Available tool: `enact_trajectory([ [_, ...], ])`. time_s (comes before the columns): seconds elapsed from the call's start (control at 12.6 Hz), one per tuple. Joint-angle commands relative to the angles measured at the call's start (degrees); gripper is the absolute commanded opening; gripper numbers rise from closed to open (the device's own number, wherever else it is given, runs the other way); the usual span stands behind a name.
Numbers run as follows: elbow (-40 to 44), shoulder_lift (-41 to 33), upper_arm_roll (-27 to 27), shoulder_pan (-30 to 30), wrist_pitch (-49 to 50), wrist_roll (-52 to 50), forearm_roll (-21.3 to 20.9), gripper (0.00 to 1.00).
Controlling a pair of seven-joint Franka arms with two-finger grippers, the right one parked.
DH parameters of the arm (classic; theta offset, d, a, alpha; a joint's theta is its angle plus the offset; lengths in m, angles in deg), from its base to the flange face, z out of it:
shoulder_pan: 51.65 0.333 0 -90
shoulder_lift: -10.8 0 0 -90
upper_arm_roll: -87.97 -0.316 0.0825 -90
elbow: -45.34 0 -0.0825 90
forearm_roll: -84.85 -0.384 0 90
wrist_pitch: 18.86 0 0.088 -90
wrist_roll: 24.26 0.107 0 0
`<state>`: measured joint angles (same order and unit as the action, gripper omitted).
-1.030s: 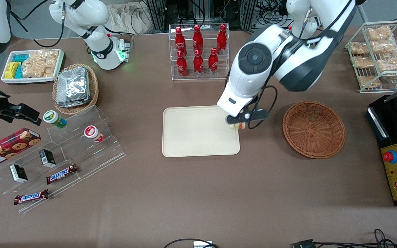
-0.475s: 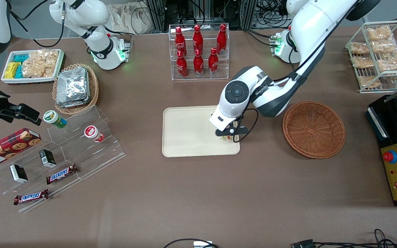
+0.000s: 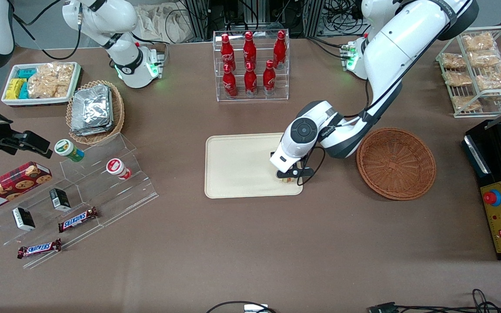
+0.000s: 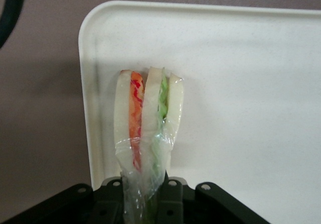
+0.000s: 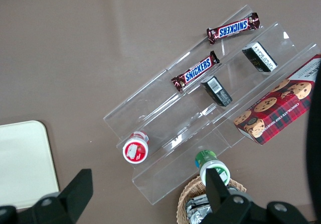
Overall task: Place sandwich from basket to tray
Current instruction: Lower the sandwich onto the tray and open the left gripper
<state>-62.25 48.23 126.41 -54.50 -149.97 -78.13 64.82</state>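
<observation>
The arm reaches down at mid-frame, its gripper [image 3: 292,177] pinching the sandwich [image 4: 147,126] low over the tray [image 3: 242,167] corner nearest the basket [image 3: 396,163] (now empty). Since a second ago it has dropped lower and moved inward from the rim; most of the tray lies bare.

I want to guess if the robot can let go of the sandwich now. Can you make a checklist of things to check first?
1. Sandwich held by the gripper at its wrapped end: ok.
2. Sandwich over the tray, inside its rim: ok, though close to the corner nearest the basket.
3. Sandwich resting on the tray surface: cannot tell.
4. Landing spot bare, nothing under the sandwich: ok.
5. Basket no longer holds the sandwich: ok.
6. Sandwich will stay flat when released: cannot tell; it stands on edge.
</observation>
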Motion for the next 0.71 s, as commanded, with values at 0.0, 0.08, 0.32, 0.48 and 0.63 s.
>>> enact_trajectory([
  [0.0, -0.4, -0.2, 0.1, 0.0, -0.9, -1.1, -1.6, 0.55],
  [0.08, -0.4, -0.2, 0.1, 0.0, -0.9, -1.8, -1.6, 1.0],
  [0.32, -0.3, -1.0, 0.1, 0.0, -0.2, -2.7, -1.6, 1.0],
  [0.48, 0.1, -2.3, 0.6, 0.0, 1.5, -5.0, -1.4, 1.0],
  [0.63, 0.7, -4.4, 1.2, 0.0, 5.4, -6.5, -1.3, 1.0],
])
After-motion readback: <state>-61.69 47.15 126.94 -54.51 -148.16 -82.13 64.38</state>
